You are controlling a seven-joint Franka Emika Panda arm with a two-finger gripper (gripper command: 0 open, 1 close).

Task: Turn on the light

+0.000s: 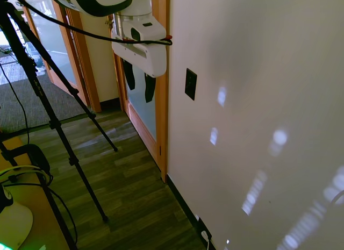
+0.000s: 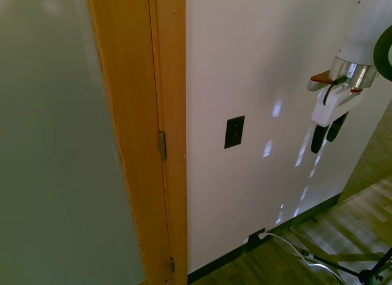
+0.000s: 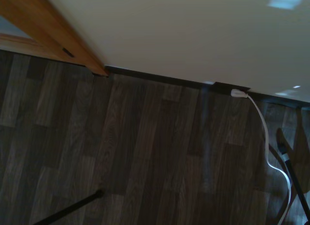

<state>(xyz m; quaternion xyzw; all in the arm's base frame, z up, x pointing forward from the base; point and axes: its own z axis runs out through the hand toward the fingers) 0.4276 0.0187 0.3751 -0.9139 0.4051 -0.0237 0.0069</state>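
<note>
Black against the pale wall point(image 1: 258, 99), the switch point(image 1: 190, 84) sits upright just beside the wooden door frame point(image 1: 161, 99) in the first exterior view; the claw point(image 1: 138, 80) hangs on the frame's other side, level with the switch and clear of it, dark fingers point(image 1: 149, 87) pointing down with a gap between them. From the second exterior view, the switch point(image 2: 234, 132) is again close to the door frame point(image 2: 165, 138), while the claw point(image 2: 326, 133) hangs well apart from it, off the wall, fingers spread slightly. Wrist view: dark wood floor point(image 3: 135, 152), dark baseboard point(image 3: 160, 79), the frame's foot point(image 3: 58, 41), and a white plug point(image 3: 239, 93) with its cord at the baseboard; no switch shows.
</note>
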